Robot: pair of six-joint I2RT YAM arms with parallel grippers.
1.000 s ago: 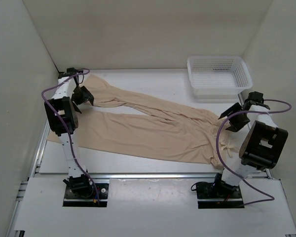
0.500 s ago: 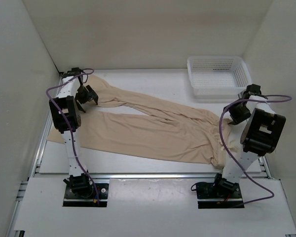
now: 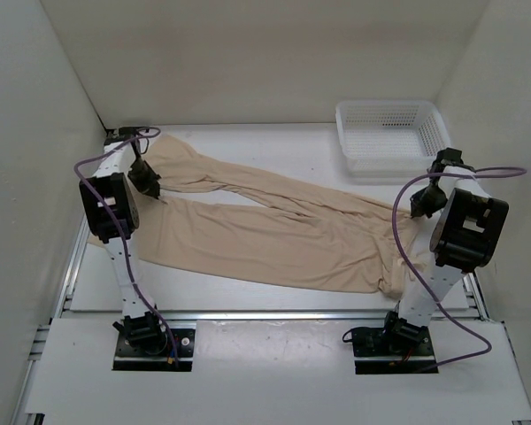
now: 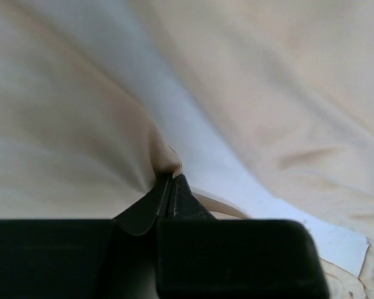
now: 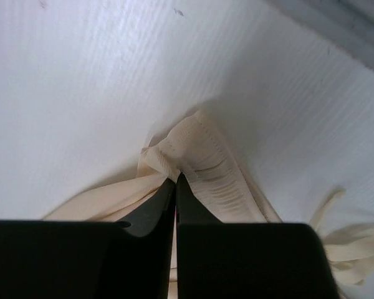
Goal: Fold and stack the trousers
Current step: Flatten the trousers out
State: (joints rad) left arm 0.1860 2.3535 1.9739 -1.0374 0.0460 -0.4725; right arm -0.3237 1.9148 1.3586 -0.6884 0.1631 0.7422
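The beige trousers (image 3: 265, 226) lie spread flat across the table, legs to the left, waistband to the right. My left gripper (image 3: 157, 193) is shut on the trousers (image 4: 68, 124), pinching a fold of a leg's hem edge between its fingertips (image 4: 171, 177). My right gripper (image 3: 418, 212) is shut on the ribbed waistband (image 5: 202, 159) at the far right corner, the cloth bunched at its tips (image 5: 176, 180). A drawstring (image 5: 346, 240) trails on the near side of it.
A white mesh basket (image 3: 391, 137) stands at the back right, just behind the right gripper. White walls close in the table on the left, back and right. A metal rail (image 3: 265, 314) runs along the near edge.
Both grippers came down onto the cloth and went from open to shut: the left on the leg hem, the right on the waistband corner. The trousers have barely shifted.
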